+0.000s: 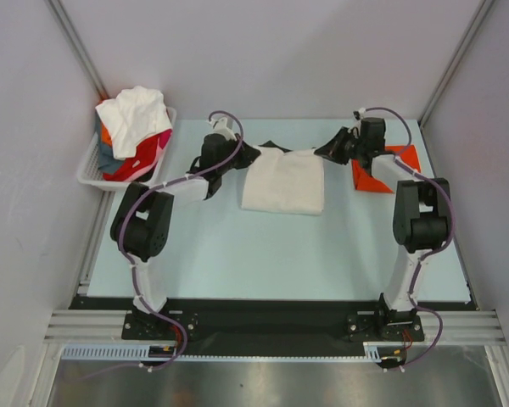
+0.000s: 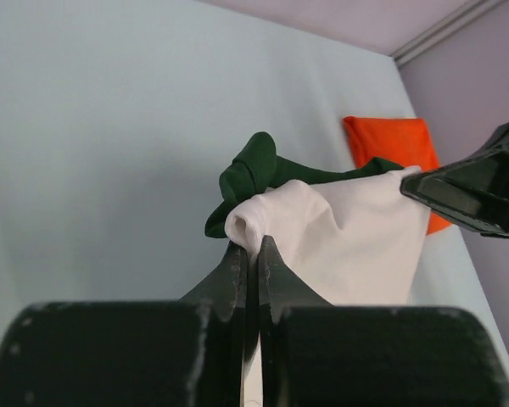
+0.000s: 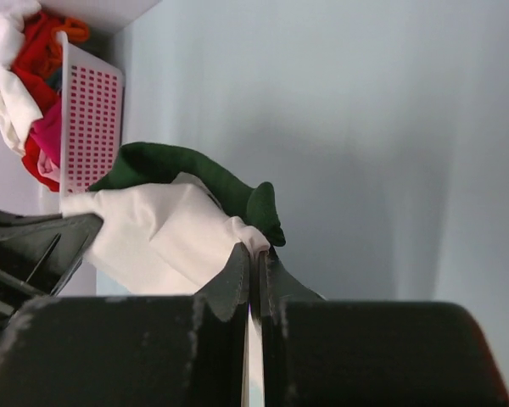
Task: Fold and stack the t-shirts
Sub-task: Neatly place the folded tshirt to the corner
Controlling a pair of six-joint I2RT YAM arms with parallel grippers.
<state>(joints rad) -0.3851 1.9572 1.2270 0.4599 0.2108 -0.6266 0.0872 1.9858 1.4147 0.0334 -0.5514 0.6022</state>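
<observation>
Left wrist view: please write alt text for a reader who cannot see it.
The left hand, shut, pinches a corner of a cream t-shirt with dark green sleeves. The right hand holds its far corner; an orange-red t-shirt lies on the table behind.

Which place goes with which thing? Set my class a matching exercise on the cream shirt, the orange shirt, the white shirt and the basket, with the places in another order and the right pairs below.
Things
1. cream shirt
2. orange shirt
3. white shirt
4. basket

Places
A. at the far left edge of the table
B. heaped on top, inside the basket
C. in the middle of the table
D. lying flat at the far right of the table

Right pairs: 1-C, 2-D, 3-B, 4-A
</observation>
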